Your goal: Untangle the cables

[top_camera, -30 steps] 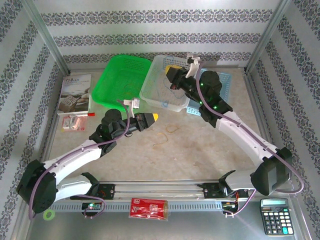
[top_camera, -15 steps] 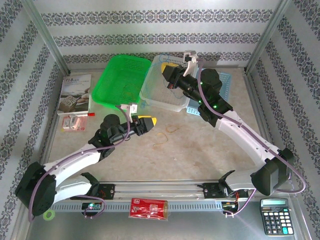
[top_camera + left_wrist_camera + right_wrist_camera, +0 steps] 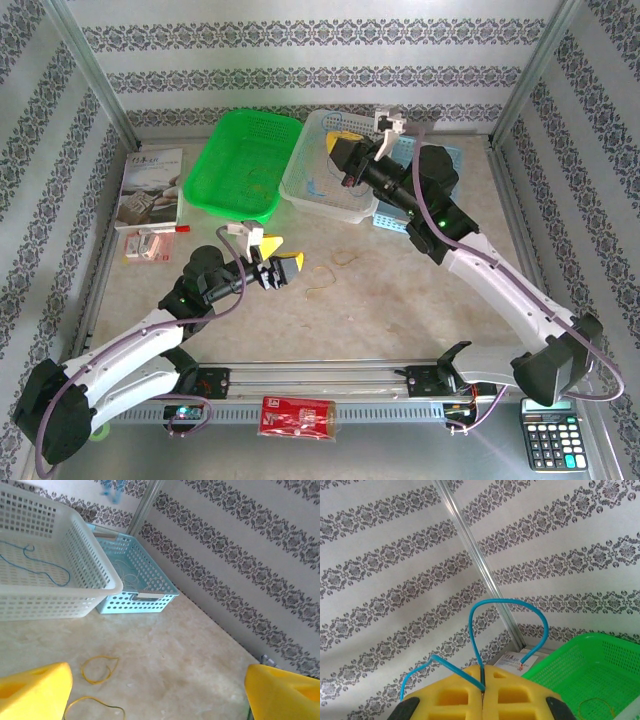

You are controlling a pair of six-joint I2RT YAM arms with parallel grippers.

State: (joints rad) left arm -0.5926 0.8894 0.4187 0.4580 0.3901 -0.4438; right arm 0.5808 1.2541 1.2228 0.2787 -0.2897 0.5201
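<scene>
Two yellow cables (image 3: pixel 100 669) lie on our tabletop (image 3: pixel 190 655) | our left jaws gape | our right jaws pinch a blue cable (image 3: pixel 512 601)

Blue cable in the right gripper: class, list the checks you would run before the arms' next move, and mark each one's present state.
1. Grip: right gripper shut on blue cable: ok.
2. Free hand: left gripper open and empty: ok.
3. Loose items: yellow cable loops lying on the table, clear of the left gripper: ok.
4. Snagging: blue cable hanging free of the white basket: cannot tell.
</scene>
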